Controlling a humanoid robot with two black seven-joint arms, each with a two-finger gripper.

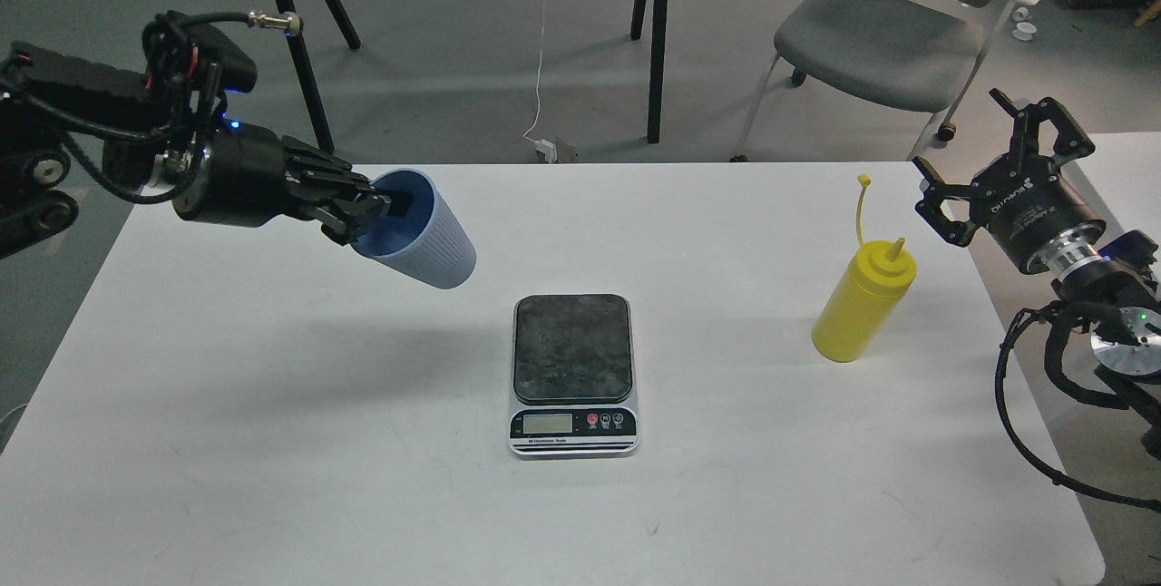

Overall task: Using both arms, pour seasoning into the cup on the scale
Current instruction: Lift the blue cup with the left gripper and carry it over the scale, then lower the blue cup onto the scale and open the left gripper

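My left gripper (385, 208) is shut on the rim of the light blue-grey ribbed cup (426, 237), one finger inside it. It holds the cup tilted in the air, up and left of the scale (572, 373). The scale lies flat at the table's middle with nothing on its dark platform. The yellow seasoning bottle (857, 314) stands upright at the right, its cap strap sticking up. My right gripper (984, 146) is open and empty, just right of and above the bottle, apart from it.
The white table (272, 441) carries only the scale and the bottle. Behind it on the grey floor are black table legs (299, 51), a white cable and a grey chair (880, 42). The right arm's cables (1025, 423) hang past the table's right edge.
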